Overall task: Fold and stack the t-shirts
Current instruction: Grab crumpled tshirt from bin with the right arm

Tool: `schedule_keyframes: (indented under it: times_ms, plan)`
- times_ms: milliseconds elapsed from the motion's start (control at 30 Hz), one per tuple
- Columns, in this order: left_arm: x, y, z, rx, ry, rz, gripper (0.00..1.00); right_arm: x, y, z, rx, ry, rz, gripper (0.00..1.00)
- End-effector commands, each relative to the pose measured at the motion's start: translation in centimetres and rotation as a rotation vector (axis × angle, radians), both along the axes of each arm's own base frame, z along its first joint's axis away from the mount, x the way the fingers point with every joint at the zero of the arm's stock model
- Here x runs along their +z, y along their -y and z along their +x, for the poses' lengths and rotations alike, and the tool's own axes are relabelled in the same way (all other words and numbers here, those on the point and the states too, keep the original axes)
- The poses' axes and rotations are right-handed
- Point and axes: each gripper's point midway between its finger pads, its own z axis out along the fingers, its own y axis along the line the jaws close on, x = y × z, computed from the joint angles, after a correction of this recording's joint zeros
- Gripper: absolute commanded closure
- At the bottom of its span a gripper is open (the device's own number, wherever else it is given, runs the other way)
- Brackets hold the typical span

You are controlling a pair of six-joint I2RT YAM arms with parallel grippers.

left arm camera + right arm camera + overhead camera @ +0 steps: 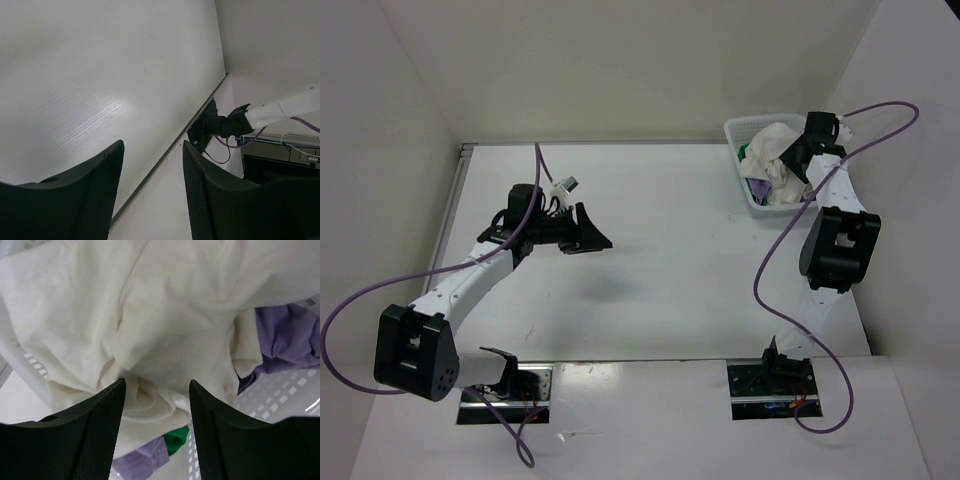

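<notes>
The t-shirts lie bunched in a white lattice basket (pixel 730 130) at the back right. The white/cream shirt (pixel 778 140) is on top, with a bit of green shirt (pixel 745 153) and lavender shirt (pixel 757 187) showing beside it. My right gripper (pixel 790 157) hovers over the basket. In the right wrist view it is open (pixel 156 385) just above a fold of the cream shirt (pixel 165 315), with lavender cloth (pixel 290 340) and green cloth (pixel 176 437) underneath. My left gripper (pixel 592 232) hangs above the middle-left of the table, open (pixel 152 150) and holding nothing.
The basket's lattice wall (pixel 285 390) shows beside the cloth. White walls enclose the table (pixel 670 290) at the back and sides. A seam in the tabletop (pixel 165 155) runs along the front, and the right arm's base mount (pixel 210 125) sits near the front edge.
</notes>
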Motion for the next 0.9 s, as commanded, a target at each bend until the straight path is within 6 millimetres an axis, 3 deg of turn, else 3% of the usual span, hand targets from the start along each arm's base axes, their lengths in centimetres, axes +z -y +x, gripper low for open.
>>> schedule_keyframes:
  times_ms: [0, 233, 500, 600, 667, 733, 833, 867]
  plan:
    - [0.7, 0.2, 0.2, -0.003, 0.038, -0.010, 0.42, 7.4, -0.7, 0.2, 0.012, 0.205, -0.020, 0.39]
    - [0.3, 0.2, 0.1, -0.003, 0.029, -0.008, 0.41, 5.6, -1.8, -0.2, 0.054, 0.184, 0.018, 0.38]
    - [0.5, 0.2, 0.2, 0.000, 0.031, -0.014, 0.41, 2.5, -2.5, 1.5, 0.097, 0.118, 0.072, 0.58]
    - [0.5, 0.2, 0.4, 0.009, 0.041, -0.011, 0.41, 2.6, -2.6, 1.9, 0.108, 0.131, 0.078, 0.71]
    - [0.2, 0.2, 0.3, 0.014, 0.023, -0.012, 0.41, 3.5, -2.7, 2.3, 0.116, 0.152, 0.078, 0.71]
    - [0.3, 0.2, 0.4, 0.013, 0.032, -0.015, 0.41, 3.0, -2.6, 2.7, 0.121, 0.143, 0.073, 0.69]
    - [0.3, 0.1, 0.5, 0.025, 0.026, -0.013, 0.41, 3.8, -2.6, 2.7, 0.127, 0.142, 0.066, 0.94]
    - [0.6, 0.1, 0.8, 0.032, 0.036, -0.011, 0.41, 4.9, -2.6, 2.5, 0.128, 0.163, 0.061, 1.00]
